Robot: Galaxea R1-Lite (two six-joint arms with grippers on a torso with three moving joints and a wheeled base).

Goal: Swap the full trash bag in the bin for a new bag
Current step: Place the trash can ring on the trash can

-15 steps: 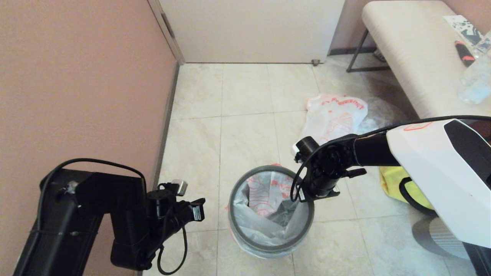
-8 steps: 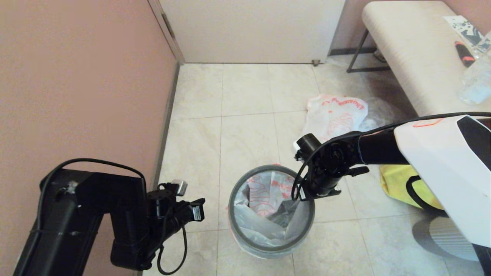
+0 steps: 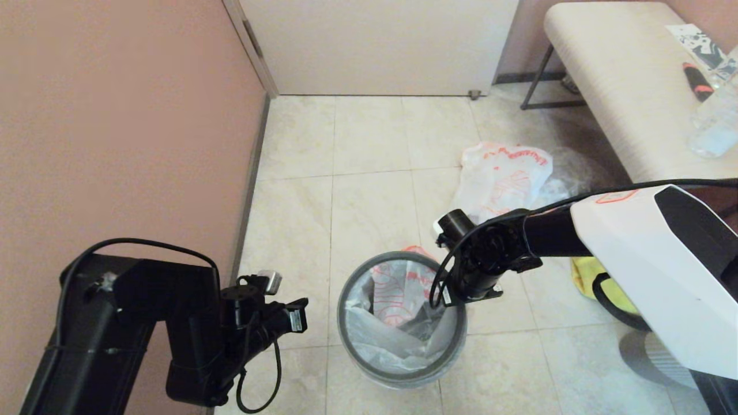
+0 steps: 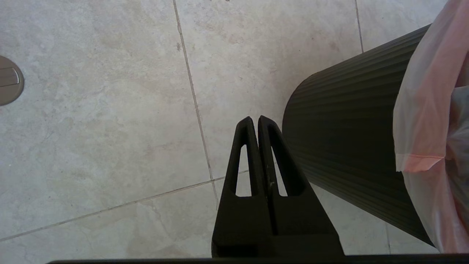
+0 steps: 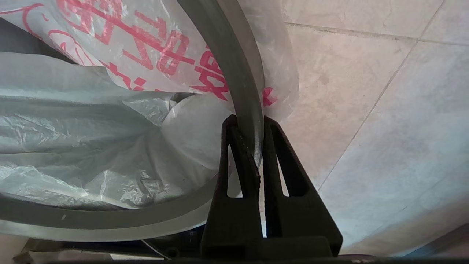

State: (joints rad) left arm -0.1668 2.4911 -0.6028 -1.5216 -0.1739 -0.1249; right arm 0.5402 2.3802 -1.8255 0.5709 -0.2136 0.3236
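Note:
The bin (image 4: 340, 146), black and ribbed, stands on the floor tiles with the grey hoop (image 3: 347, 328) on its top. The new bag (image 3: 398, 288), white film with red print, lines the inside, and its edge hangs over the outside (image 4: 425, 110). My right gripper (image 5: 246, 123) is shut on the hoop (image 5: 234, 66) at the bin's right side, pinching the bag film with it. Left of the bin and apart from it, my left gripper (image 4: 254, 119) is shut and empty. The full trash bag (image 3: 507, 176) lies on the floor behind the bin.
A clear bag (image 3: 568, 170) lies beside the full one, under a cushioned bench (image 3: 622, 86) at the back right. A yellow tote (image 3: 585, 279) sits under my right arm. A pink wall (image 3: 115, 144) runs along the left, with a white door (image 3: 375, 46) behind.
My right arm has shifted a little to the left, still holding the hoop, and the bin's top has moved left with it. The left arm has not moved.

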